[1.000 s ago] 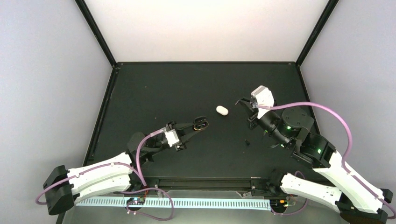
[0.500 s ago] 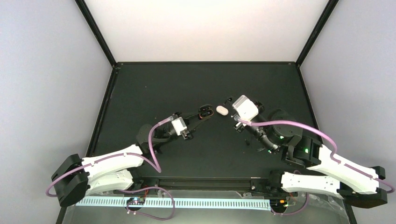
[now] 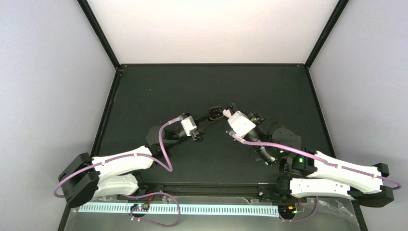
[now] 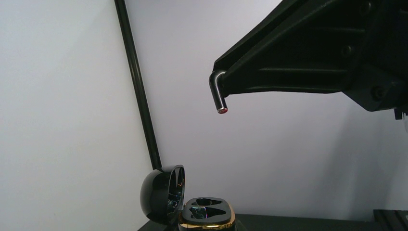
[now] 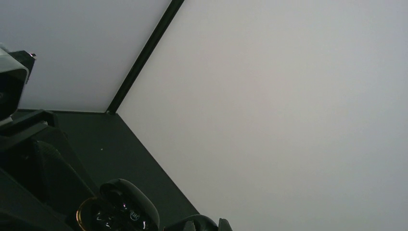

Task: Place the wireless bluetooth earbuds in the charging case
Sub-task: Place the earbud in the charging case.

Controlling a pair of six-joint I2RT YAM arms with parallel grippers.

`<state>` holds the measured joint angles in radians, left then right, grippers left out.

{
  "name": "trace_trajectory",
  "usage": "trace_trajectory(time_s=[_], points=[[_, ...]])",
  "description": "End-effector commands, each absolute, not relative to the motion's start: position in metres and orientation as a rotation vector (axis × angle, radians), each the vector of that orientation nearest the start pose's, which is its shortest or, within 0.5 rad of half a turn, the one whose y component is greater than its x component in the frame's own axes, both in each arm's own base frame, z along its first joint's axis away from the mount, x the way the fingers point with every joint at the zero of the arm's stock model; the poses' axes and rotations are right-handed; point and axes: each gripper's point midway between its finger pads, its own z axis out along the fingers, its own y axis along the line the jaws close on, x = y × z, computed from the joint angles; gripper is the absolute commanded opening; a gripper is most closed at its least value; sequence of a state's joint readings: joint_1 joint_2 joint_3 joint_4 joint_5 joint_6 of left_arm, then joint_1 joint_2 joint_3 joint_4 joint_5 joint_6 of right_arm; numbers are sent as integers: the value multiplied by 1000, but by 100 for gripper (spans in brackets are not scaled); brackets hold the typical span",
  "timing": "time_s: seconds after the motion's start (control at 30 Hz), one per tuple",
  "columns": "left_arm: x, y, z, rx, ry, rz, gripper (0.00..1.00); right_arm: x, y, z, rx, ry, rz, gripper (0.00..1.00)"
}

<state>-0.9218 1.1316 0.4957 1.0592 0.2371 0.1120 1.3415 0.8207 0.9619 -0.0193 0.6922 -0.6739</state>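
My left gripper (image 3: 214, 115) is shut on a glossy black hinged charging case with a gold rim (image 4: 206, 212). Its lid (image 4: 159, 191) stands open and two dark sockets face up. One socket glints; I cannot tell if a bud sits in it. The case also shows in the right wrist view (image 5: 126, 208). A small white oval (image 3: 226, 113) lies on the table right beside it. My right gripper (image 3: 230, 109) hangs just over the white oval, its jaws closed on a black earbud. One of its fingers (image 4: 298, 57) fills the upper right of the left wrist view.
The black tabletop (image 3: 192, 84) is walled in by pale panels with black corner posts (image 3: 98, 33). The two wrists nearly meet at mid-table. My left arm (image 5: 29, 159) crowds the left of the right wrist view. A black earbud's glossy stem sticks down from the right finger.
My left gripper carried the black case up and to the right, to beside the white oval. My right arm swung left from the right side to over the white oval.
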Motion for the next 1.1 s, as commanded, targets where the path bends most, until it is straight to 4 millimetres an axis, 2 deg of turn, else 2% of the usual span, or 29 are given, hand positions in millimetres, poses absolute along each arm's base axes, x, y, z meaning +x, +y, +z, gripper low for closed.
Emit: trace_trajectory(time_s=[0.0,0.23,0.7,1.07], points=[[178,-306,393,731,800,-880,2,167,246,441,-800,1163,65,1],[180,-309,393,724,812,-901,1,162,259,432,-828,1166,119,1],[185,-312,394,664,850,-997,2,159,280,426,-859,1162,152,1],[190,-311,394,639,901,-1016,2,165,284,418,-860,1183,100,1]])
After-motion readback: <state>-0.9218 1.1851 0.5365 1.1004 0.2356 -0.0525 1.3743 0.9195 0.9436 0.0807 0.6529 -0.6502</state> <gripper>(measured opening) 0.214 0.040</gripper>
